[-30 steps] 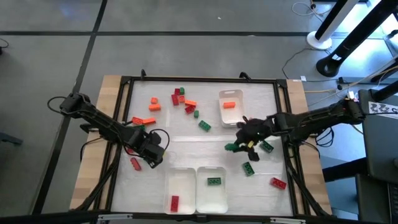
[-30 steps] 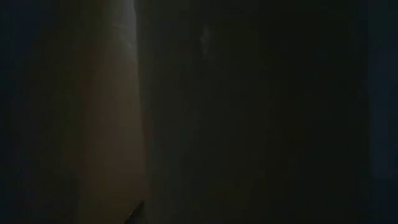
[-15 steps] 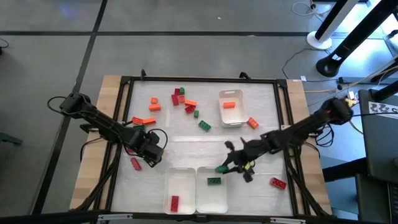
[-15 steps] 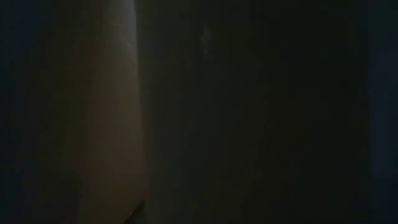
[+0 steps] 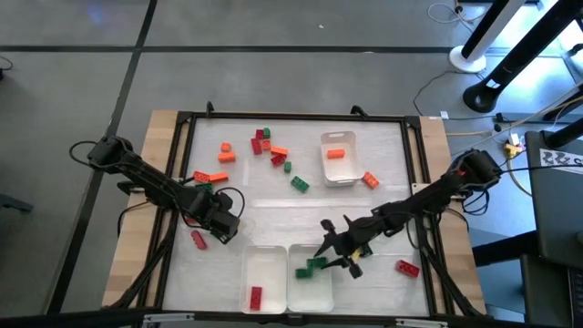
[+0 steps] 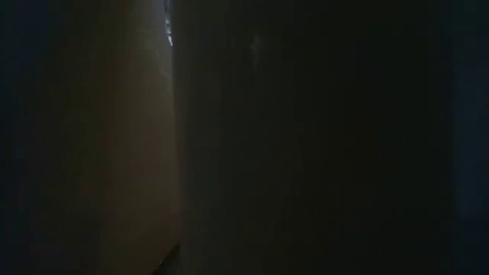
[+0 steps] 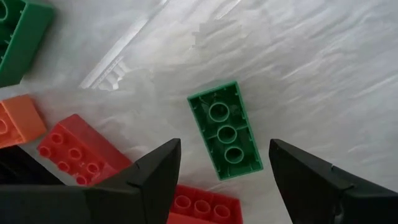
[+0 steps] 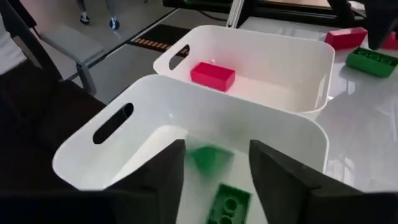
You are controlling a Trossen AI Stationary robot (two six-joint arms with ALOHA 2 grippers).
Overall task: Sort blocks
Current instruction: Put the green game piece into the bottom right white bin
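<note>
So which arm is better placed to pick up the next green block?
Left, I think. The left claw is open astride a green block on the table. The right claw is open above a tray, near a loose green block but not over it.

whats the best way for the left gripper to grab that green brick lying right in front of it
Grip the green brick across its two long sides, coming straight down. It lies flat with its hollow underside up, apart from the red bricks beside it, and sits between the left gripper's open fingers. It lies slightly askew to them, so a small wrist turn would probably square the grip.
</note>
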